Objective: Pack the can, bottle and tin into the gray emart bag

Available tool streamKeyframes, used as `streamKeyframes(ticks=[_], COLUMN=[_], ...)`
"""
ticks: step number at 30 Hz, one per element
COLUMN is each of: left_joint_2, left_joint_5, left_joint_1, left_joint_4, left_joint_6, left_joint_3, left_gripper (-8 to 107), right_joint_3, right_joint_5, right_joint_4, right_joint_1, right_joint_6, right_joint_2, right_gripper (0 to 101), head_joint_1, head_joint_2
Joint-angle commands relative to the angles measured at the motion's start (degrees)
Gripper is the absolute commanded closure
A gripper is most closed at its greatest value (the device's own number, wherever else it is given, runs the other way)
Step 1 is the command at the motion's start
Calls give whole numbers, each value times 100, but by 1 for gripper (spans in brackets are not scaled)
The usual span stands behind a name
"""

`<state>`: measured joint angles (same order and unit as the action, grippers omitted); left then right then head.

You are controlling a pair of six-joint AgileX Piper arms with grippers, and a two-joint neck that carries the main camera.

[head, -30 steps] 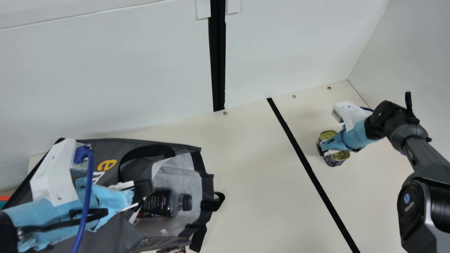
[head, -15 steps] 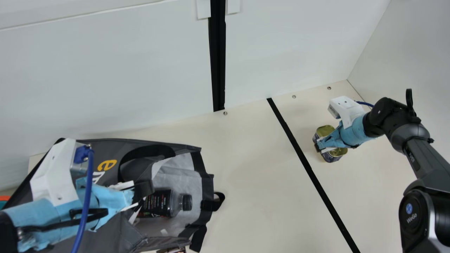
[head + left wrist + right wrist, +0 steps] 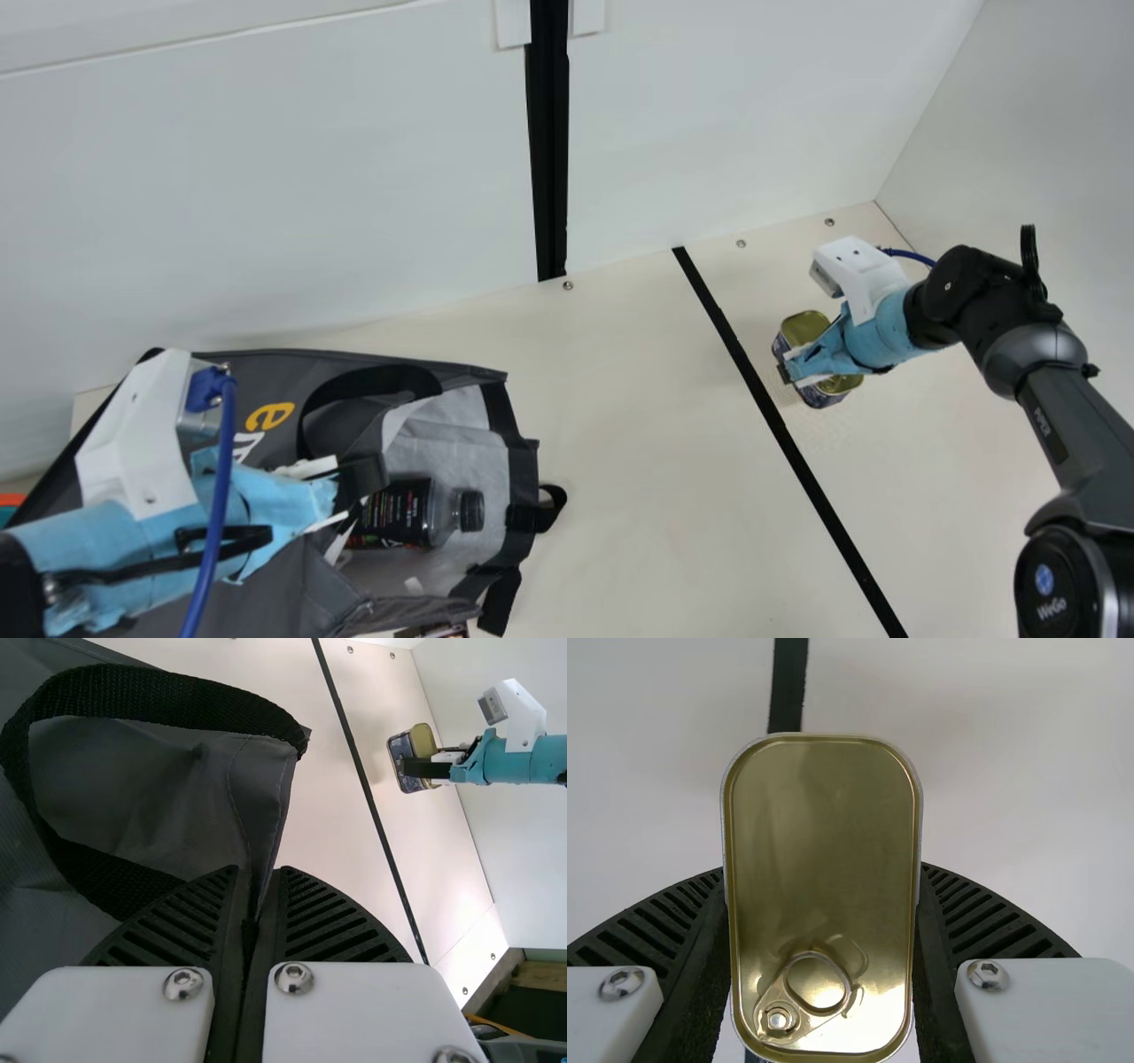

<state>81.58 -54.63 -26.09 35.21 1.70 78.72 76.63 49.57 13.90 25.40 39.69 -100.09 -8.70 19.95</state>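
The right gripper [image 3: 822,870] has its jaws closed on the long sides of the tin [image 3: 804,328], well apart from the gray bag [image 3: 341,434]; whether the tin is clear of the table [image 3: 638,443] is hard to judge from the main view. It should be stiff and fairly heavy for its size, with smooth walls that could slip; the long flat sides, gripped squarely about the middle, look the right hold, leaving the pull ring [image 3: 818,986] alone. The left gripper [image 3: 257,875] pinches a fold of the bag's cloth; that will be soft and light, apt to sag, so the mouth wants steadying; the bottle [image 3: 403,514] lies inside, likely rigid enough to bear a gentle nudge.
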Motion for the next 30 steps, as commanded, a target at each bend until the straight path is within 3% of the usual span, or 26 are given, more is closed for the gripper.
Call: streamKeyframes(ticks=[1,30], left_joint_2=[0,0], left_joint_5=[0,0], left_joint_1=[0,0], left_joint_4=[0,0], left_joint_6=[0,0], left_joint_3=[0,0], left_gripper=[89,89], right_joint_3=[-58,-1100], right_joint_5=[2,14], right_joint_4=[20,-164], right_joint_1=[-40,-1283], right_joint_6=[-5,-484], right_joint_2=[96,1441], right_gripper=[101,101], head_joint_1=[-130,-130], head_joint_2=[5,5])
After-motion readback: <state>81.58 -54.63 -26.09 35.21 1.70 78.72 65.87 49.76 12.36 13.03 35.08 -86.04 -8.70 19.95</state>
